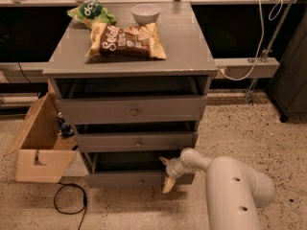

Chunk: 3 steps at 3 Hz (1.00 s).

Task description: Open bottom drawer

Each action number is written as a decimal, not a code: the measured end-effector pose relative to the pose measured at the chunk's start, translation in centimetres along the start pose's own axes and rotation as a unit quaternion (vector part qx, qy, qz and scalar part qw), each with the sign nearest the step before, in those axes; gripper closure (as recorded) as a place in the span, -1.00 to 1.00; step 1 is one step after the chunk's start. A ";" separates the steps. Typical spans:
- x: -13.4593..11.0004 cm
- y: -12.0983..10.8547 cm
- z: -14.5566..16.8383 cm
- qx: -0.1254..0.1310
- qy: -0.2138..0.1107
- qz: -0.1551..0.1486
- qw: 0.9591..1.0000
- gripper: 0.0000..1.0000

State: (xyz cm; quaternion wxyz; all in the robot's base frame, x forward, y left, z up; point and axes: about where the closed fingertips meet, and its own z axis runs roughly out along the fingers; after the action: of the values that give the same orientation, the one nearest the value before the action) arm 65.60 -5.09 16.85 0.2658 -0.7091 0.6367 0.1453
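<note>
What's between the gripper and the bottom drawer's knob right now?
Only bare drawer front, in the camera view: the gripper is at the bottom drawer, just right of its knob.

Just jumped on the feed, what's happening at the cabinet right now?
The arm reaches in low from the right; its gripper sits at the right end of the bottom drawer, fingers spread, away from the knob. That drawer stands partly out, with a dark gap above its front. Two snack bags and a bowl lie on the cabinet top.
</note>
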 end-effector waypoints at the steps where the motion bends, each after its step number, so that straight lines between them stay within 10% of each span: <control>1: 0.7 1.4 -0.1 -0.029 0.002 0.019 0.999 -1.00; 3: 1.0 5.6 -0.3 -0.067 0.018 0.063 0.996 -0.08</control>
State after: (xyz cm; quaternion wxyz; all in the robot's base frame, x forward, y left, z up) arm 60.24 -6.35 15.52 0.1965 -0.6866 0.6733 0.1913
